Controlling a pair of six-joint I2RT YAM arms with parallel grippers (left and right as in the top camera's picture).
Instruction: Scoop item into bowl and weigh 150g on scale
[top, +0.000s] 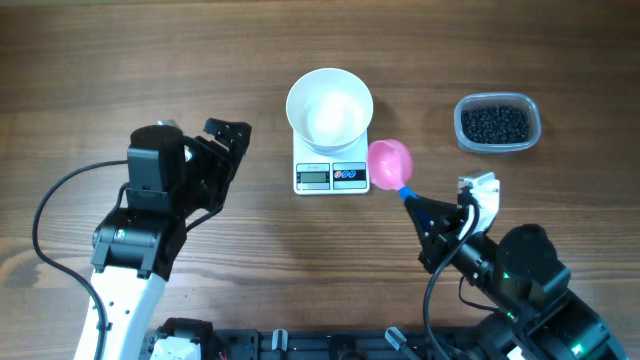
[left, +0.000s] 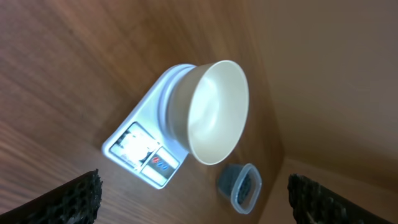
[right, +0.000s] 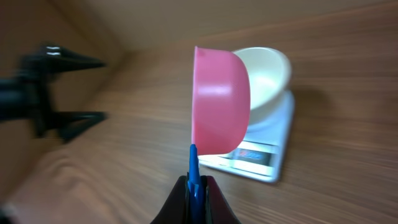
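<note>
- From overhead, your counter (top: 300, 270) is brown wood with a long, streaked grain, and it fills nearly the whole view. A black frame (top: 300, 345) runs along its near edge. A black cable (top: 45, 215) loops beside the left arm.
- The round plain white bowl (top: 330, 112) sits on the small flat white rectangular scale (top: 331, 177) at mid-counter. The scale's grey display and buttons face you.
- The tiny round black beads (top: 495, 123) lie in the clear rectangular plastic tub (top: 498, 97). The tub stands to the right of the bowl, apart from it.
- Your left claw (top: 232, 155) is spread wide and holds nothing. It is left of the scale, with a gap of wood between them.
- Your right claw (top: 418, 203) is clamped on the blue handle (top: 406, 190) of the small pink scoop (top: 390, 163). The scoop's cup shows just beside the scale's right edge; you cannot tell whether they touch.
- In the left wrist view, the two dark ribbed fingers (left: 78, 196) stand at opposite lower corners, far apart. Between them you see the bowl on the scale, with the tub beyond it. A plain tan surface rises past the counter's edge on the right.
- In the right wrist view, the fingers are pinched on the blue handle at the bottom of the view. The pink cup stands on edge in front of the bowl and scale. The left arm is a dark blur at the left, and the wood grain is smeared. A plain brown surface shows at the upper left.
</note>
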